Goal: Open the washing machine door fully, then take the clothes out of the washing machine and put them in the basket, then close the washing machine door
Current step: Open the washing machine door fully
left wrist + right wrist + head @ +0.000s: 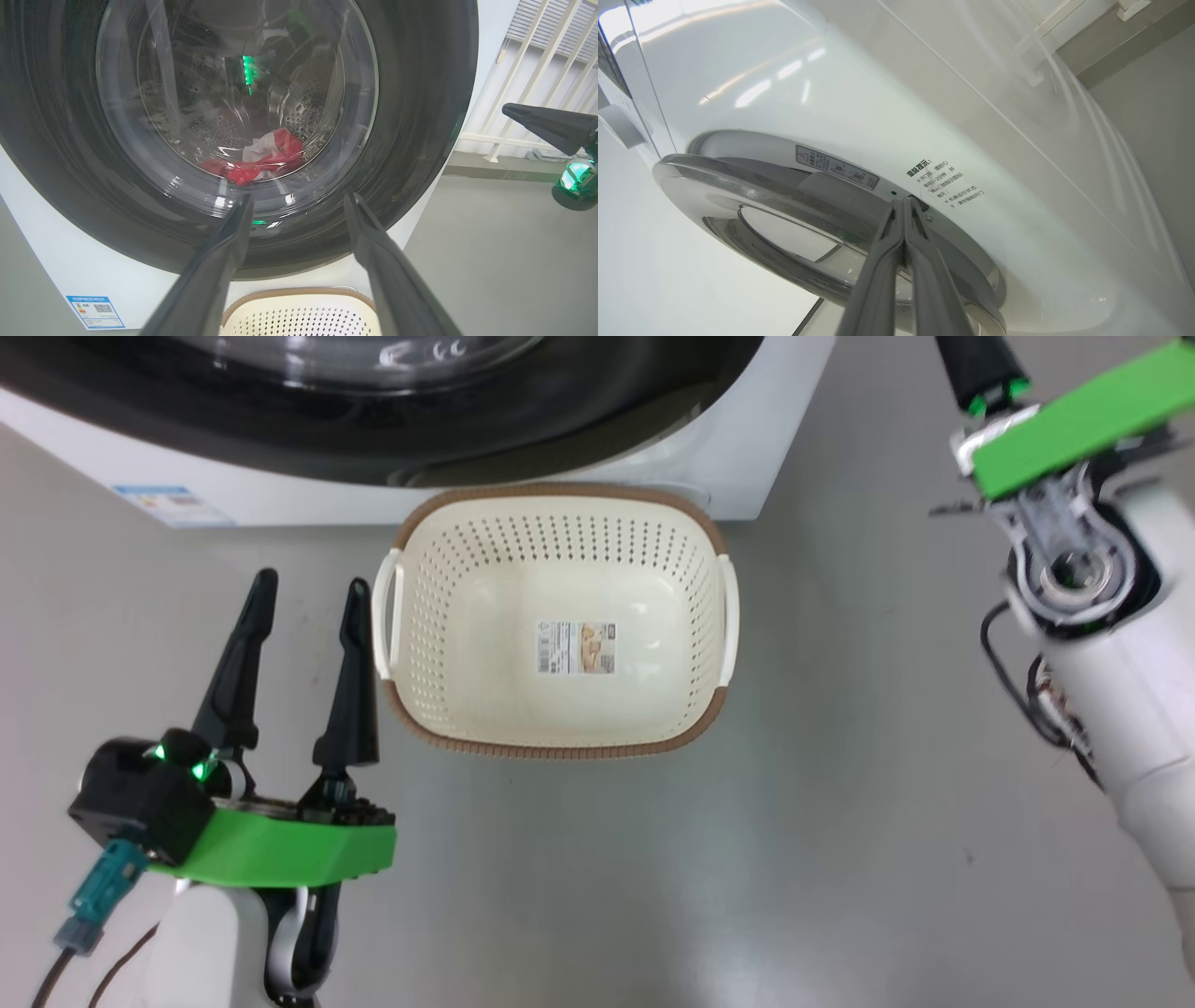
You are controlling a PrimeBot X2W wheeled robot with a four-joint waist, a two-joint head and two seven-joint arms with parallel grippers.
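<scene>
At left, our left gripper [312, 581] stands open, just beside the basket [551, 749] on the floor [840, 756] before the washing machine [728, 448]. We see the red clothes [261, 161] in the drum [308, 112], behind the glass of the door [420, 116]. Our right gripper [906, 201] is closed, its tips at the door's edge.

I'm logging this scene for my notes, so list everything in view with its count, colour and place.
washing machine: one, white, behind the basket.
washing machine door: one, black rim, clear glass, on the machine's front.
clothes: one heap, red and white, inside the drum.
basket: one, cream, brown rim, on the floor.
paper label: one, white, on the basket's bottom.
front label: one, blue, low on the machine.
railing: one, white, beside the machine.
left gripper: one, dark, open, beside the basket.
right gripper: one, dark, shut, tips at the door's edge.
</scene>
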